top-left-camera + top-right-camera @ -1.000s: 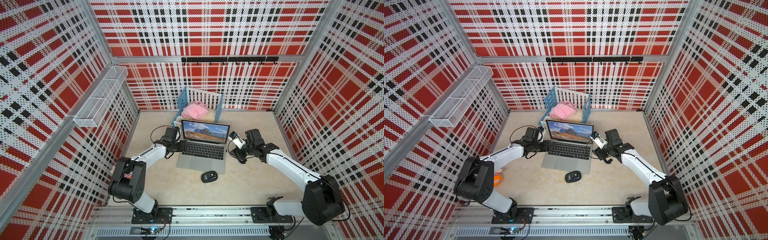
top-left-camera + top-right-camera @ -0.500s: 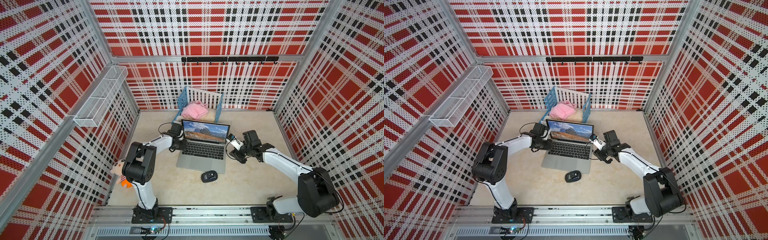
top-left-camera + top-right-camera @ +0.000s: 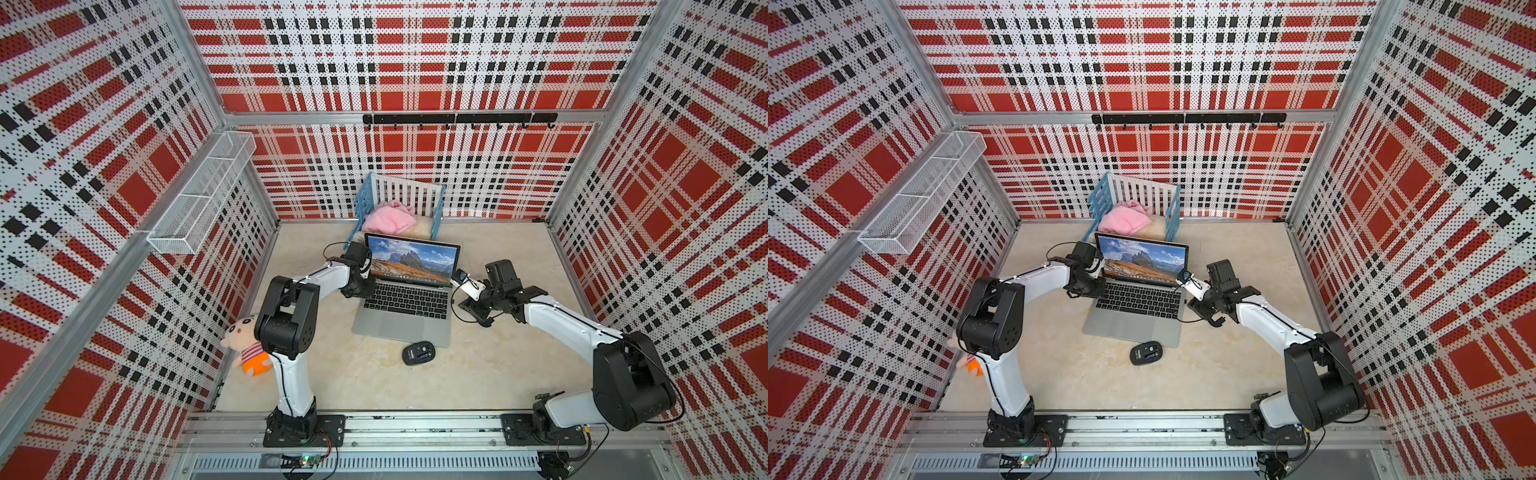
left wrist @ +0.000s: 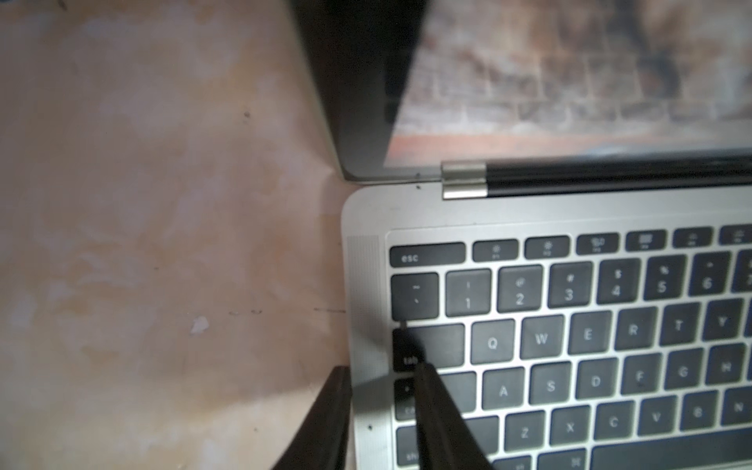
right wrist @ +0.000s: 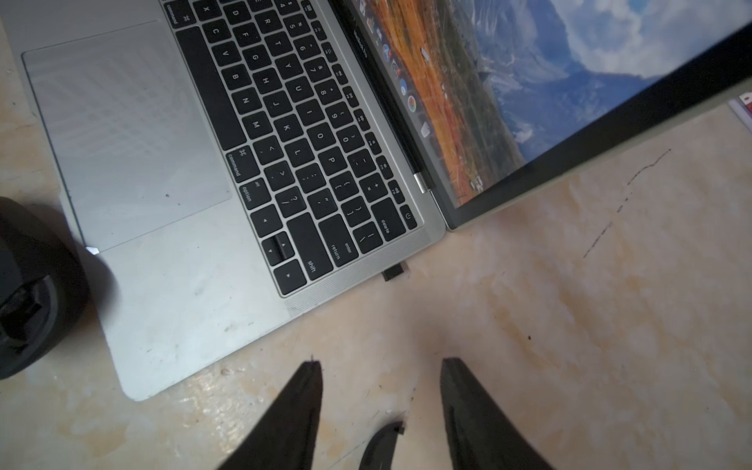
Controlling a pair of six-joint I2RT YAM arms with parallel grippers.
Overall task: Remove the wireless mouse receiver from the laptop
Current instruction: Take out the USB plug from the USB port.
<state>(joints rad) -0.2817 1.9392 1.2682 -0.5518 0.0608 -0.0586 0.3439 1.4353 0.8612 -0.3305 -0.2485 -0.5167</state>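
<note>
Receiver (image 5: 395, 272) juts sideways from laptop (image 5: 191, 285) rt edge, toward rt claw (image 5: 380, 376).

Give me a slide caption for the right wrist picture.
Open fingers hover short of the tiny black receiver plugged into the laptop's side.

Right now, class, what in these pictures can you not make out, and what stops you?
- The wireless mouse receiver: seen only in the right wrist view; too small in both top views.
- The mouse: cut off by that view's edge.
- The laptop screen: blurred in the left wrist view.
- Whether the left pincer clamps the laptop's edge: its fingertips straddle it, contact unclear.
</note>
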